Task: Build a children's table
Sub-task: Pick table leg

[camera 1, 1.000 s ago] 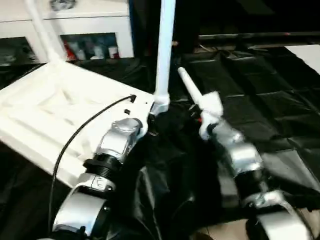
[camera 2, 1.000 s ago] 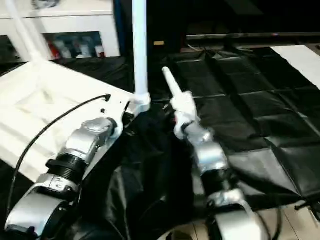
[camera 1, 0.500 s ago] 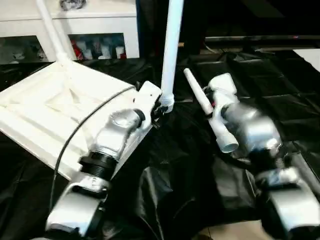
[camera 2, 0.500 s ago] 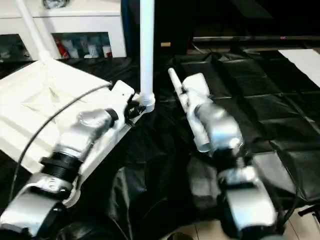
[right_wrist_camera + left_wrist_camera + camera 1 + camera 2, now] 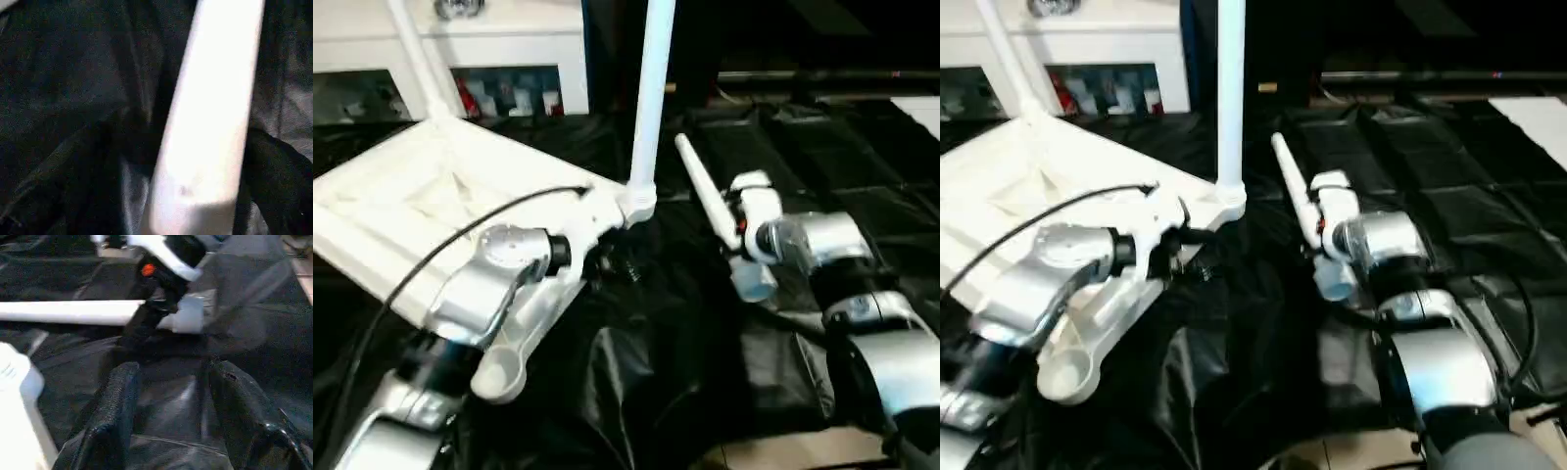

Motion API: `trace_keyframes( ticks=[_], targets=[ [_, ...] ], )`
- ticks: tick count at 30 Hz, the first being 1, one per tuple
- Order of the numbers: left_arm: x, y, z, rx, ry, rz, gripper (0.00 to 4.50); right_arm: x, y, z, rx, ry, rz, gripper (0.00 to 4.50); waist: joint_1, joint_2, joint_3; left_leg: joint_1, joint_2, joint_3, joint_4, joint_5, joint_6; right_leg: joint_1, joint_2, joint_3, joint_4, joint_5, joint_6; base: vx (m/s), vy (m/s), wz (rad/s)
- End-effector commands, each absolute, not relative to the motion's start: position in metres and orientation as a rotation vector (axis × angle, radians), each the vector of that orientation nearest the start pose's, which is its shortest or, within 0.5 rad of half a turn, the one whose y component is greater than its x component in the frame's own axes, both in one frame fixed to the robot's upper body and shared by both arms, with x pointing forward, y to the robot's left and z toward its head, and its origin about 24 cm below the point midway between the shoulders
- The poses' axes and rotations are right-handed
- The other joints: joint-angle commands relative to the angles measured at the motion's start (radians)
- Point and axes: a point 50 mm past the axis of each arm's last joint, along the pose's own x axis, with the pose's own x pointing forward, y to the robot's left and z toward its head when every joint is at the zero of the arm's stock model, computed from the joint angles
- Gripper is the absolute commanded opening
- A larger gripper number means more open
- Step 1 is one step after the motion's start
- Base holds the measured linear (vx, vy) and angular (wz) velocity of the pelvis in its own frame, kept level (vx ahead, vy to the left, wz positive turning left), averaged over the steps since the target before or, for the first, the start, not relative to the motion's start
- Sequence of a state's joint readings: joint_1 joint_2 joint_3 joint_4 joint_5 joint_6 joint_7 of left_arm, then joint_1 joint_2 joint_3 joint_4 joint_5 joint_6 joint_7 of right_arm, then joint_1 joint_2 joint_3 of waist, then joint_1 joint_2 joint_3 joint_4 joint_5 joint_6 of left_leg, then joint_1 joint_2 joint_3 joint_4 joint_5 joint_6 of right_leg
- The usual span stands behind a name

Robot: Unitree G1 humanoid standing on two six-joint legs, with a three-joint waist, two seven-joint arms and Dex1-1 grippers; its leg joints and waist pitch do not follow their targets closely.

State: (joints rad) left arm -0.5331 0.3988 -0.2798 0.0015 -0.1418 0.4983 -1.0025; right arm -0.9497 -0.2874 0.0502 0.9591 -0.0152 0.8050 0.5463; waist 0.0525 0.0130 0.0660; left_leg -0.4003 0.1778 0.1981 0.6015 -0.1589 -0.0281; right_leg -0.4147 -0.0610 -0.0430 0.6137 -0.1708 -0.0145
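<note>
The white tabletop (image 5: 411,211) lies upside down at the left, ribs up. One leg (image 5: 651,98) stands upright in its right corner socket, and another leg (image 5: 416,54) rises from the far corner. The near corner socket (image 5: 499,372) is empty. My left gripper (image 5: 607,262) hovers beside the tabletop's right edge, below the upright leg. In the left wrist view it is open (image 5: 176,406), with only black cloth between its fingers. My right gripper (image 5: 741,230) is shut on a loose white leg (image 5: 705,201), whose narrow end points away and whose wide end (image 5: 754,284) faces me.
Crumpled black sheeting (image 5: 862,147) covers the floor around the work. A white glass-door cabinet (image 5: 489,39) stands behind the tabletop. A strip of light floor (image 5: 773,455) shows at the near edge. A black cable (image 5: 440,255) runs along my left forearm.
My left gripper has drawn back from the base of the upright leg toward me. My right wrist has turned, with the loose leg still in its grip. The camera shifted slightly.
</note>
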Motion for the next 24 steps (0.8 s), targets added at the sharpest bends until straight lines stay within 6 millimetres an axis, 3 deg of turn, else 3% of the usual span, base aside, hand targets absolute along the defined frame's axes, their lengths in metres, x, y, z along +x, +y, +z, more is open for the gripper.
trace_keyframes(
  ticks=[1, 8, 16, 18, 20, 24],
  targets=[
    [0.294, 0.099, 0.123, 0.352, 0.243, -1.261, 2.61, 0.369, -0.176, 0.066, -0.120, 0.930, 0.366, 4.15, 0.000, -0.010, -0.073, 0.035, 0.052, -0.021, -0.062, -0.241, -0.029, 0.045, -0.076, 0.041, -0.071, -0.281, -0.213, 0.000, 0.000, 0.00],
    [0.292, 0.099, 0.128, 0.344, 0.247, -1.272, 2.61, 0.367, -0.183, 0.060, -0.114, 0.977, 0.341, 3.69, 0.000, -0.012, -0.072, 0.033, 0.049, -0.022, -0.063, -0.248, -0.037, 0.043, -0.073, 0.041, -0.074, -0.313, -0.192, 0.000, 0.000, 0.00],
    [0.294, 0.101, 0.129, 0.333, 0.268, -1.249, 2.61, 0.365, -0.192, 0.055, -0.084, 0.987, 0.298, 2.84, -0.002, -0.010, -0.075, 0.034, 0.048, -0.022, -0.062, -0.259, -0.045, 0.042, -0.070, 0.040, -0.073, -0.291, -0.198, 0.000, 0.000, 0.00],
    [0.295, 0.101, 0.128, 0.345, 0.263, -1.241, 2.61, 0.364, -0.194, 0.054, -0.074, 0.986, 0.290, 2.72, -0.001, 0.002, -0.076, 0.034, 0.048, -0.024, -0.062, -0.260, -0.047, 0.043, -0.070, 0.039, -0.071, -0.279, -0.199, 0.000, 0.000, 0.00],
    [0.297, 0.100, 0.128, 0.349, 0.257, -1.232, 2.61, 0.363, -0.196, 0.053, -0.068, 0.986, 0.286, 2.61, -0.002, -0.004, -0.077, 0.035, 0.047, -0.022, -0.062, -0.267, -0.045, 0.043, -0.068, 0.039, -0.073, -0.276, -0.200, 0.000, 0.000, 0.00],
    [0.304, 0.098, 0.132, 0.365, 0.212, -1.180, 2.61, 0.362, -0.199, 0.052, -0.017, 0.973, 0.265, 2.25, 0.000, -0.003, -0.079, 0.037, 0.047, -0.023, -0.060, -0.266, -0.047, 0.044, -0.068, 0.039, -0.072, -0.262, -0.203, 0.000, 0.000, 0.00]
  ],
)
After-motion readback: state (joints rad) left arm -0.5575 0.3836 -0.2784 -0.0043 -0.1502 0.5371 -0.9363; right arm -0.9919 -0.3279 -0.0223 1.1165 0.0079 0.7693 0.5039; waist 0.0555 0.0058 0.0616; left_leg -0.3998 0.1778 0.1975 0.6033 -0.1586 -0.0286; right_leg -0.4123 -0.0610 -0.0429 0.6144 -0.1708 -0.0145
